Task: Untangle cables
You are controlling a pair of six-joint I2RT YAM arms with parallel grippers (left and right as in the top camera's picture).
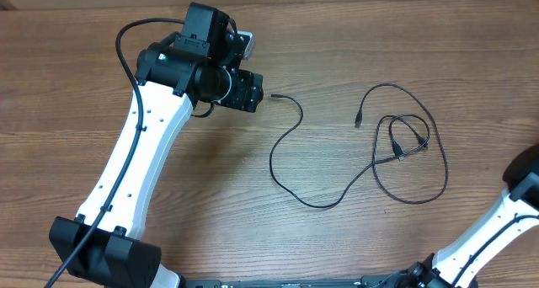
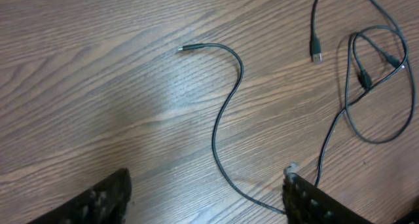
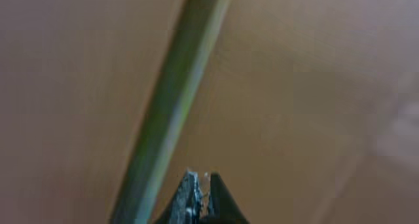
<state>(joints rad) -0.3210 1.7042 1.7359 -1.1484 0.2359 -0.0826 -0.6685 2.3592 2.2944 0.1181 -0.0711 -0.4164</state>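
Well, you're reaching: left hand apart, right hand pinched together; next, open the right hand.

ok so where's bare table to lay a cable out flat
Bare wood lies between the left arm and the long strand, and along the far edge of the table, above the tangled loops. It is crowded on the right, in and around those loops.

One wooden table; two arms of mine, left arm and right arm; thin black cables, four plug ends showing, two cables by my count, the tangle leaving doubt.
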